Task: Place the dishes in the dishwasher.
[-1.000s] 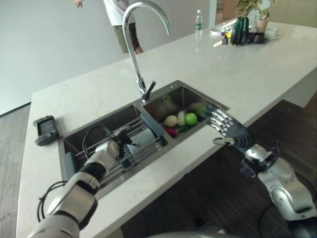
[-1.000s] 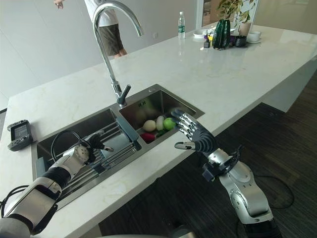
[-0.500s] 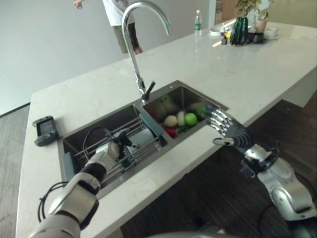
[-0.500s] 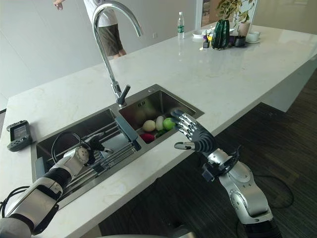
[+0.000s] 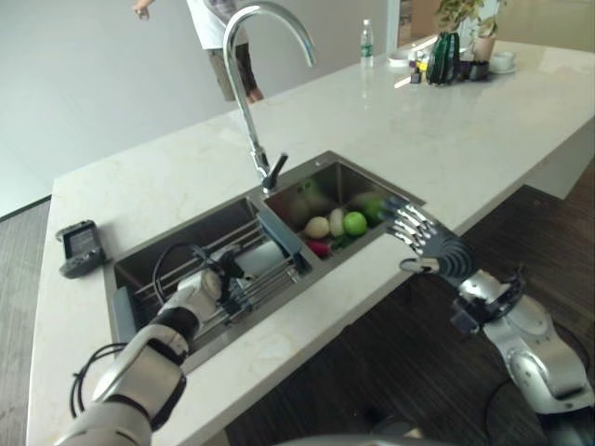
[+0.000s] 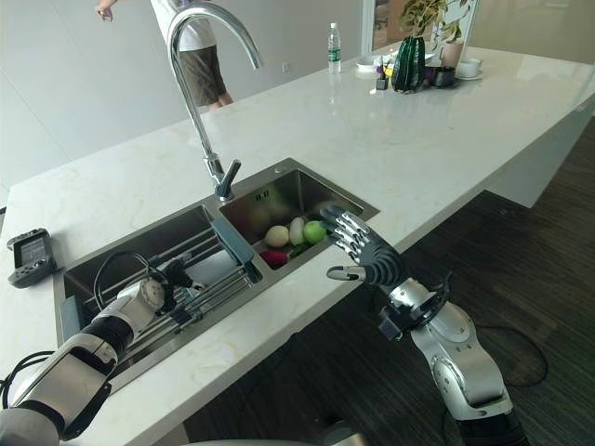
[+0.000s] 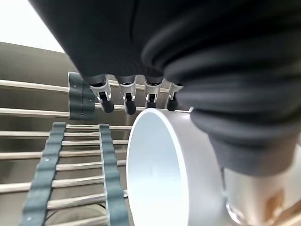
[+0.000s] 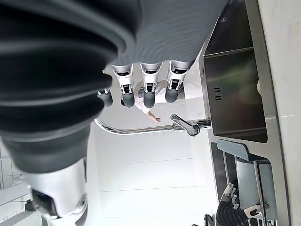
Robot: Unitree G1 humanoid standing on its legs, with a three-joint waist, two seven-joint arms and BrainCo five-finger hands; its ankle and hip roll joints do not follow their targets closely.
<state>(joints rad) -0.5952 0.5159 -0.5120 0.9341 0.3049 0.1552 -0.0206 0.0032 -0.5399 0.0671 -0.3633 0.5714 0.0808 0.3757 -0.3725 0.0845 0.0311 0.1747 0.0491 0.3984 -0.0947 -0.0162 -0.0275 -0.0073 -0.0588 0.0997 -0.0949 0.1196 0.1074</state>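
Note:
A white cup (image 5: pixel 258 261) lies on its side on the wire rack (image 5: pixel 177 275) in the left basin of the sink (image 5: pixel 209 330). My left hand (image 5: pixel 197 288) is low over the rack right beside it. In the left wrist view the fingers (image 7: pixel 128 96) reach out fairly straight past the cup's (image 7: pixel 160 174) rim, and the thumb is hidden. My right hand (image 5: pixel 429 246) hovers open, fingers spread, over the counter edge by the right basin; the right wrist view shows its straight fingers (image 8: pixel 149 89).
The right basin holds a green apple (image 5: pixel 355 223), a pale fruit (image 5: pixel 318 227) and a red one (image 5: pixel 319 247). A tall curved faucet (image 5: pixel 251 93) rises behind the sink. A black device (image 5: pixel 78 246) lies on the counter's left; a bottle (image 5: pixel 366 44), a vase (image 5: pixel 446 45) and a person (image 5: pixel 218 46) are far back.
The camera has shifted slightly. My left hand has stayed about where it was over the rack. The right hand has stayed where it was.

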